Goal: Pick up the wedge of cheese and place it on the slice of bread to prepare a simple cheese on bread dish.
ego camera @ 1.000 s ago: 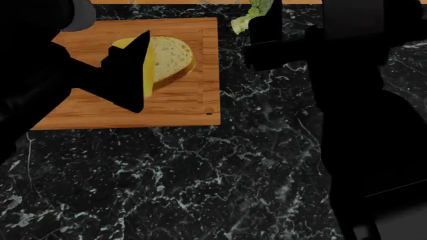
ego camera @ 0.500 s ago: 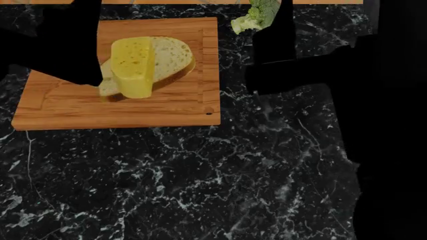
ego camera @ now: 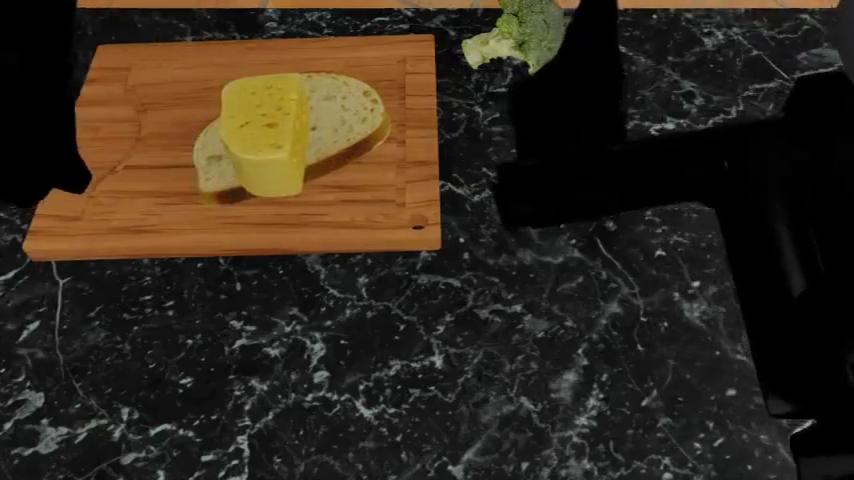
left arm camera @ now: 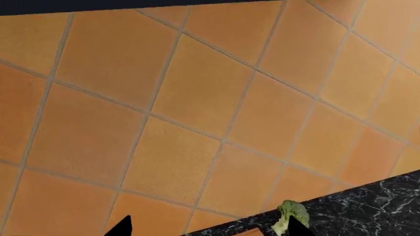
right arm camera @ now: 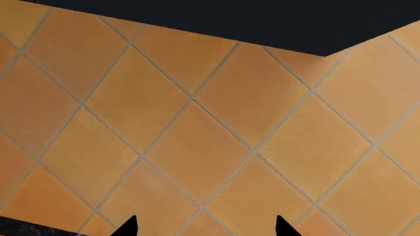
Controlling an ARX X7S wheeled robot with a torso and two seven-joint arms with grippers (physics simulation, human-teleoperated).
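From my seat, the chunky pale-yellow wedge of cheese [ego camera: 267, 134] lies on the oval tan-crusted slice of bread [ego camera: 336, 116], well clear of both my end effectors, whose tips stand apart and empty in the wrist views. It looks stiff and smooth, best taken by its flat sides. Both arms render black in the head view, and the left hides part of the wooden board's [ego camera: 360, 215] left edge.

The cheese [ego camera: 266, 132] covers the middle of the bread [ego camera: 340, 110]. The left arm [ego camera: 40, 100] hides the cutting board's [ego camera: 334, 215] left edge — the gripper itself is out of the head view. Both wrist views show only fingertip points [left arm camera: 121, 227] [right arm camera: 128, 227], cut off at the frame edge. The broccoli [ego camera: 514, 30] is cropped at the head view's top — partly behind the right arm [ego camera: 587, 150].
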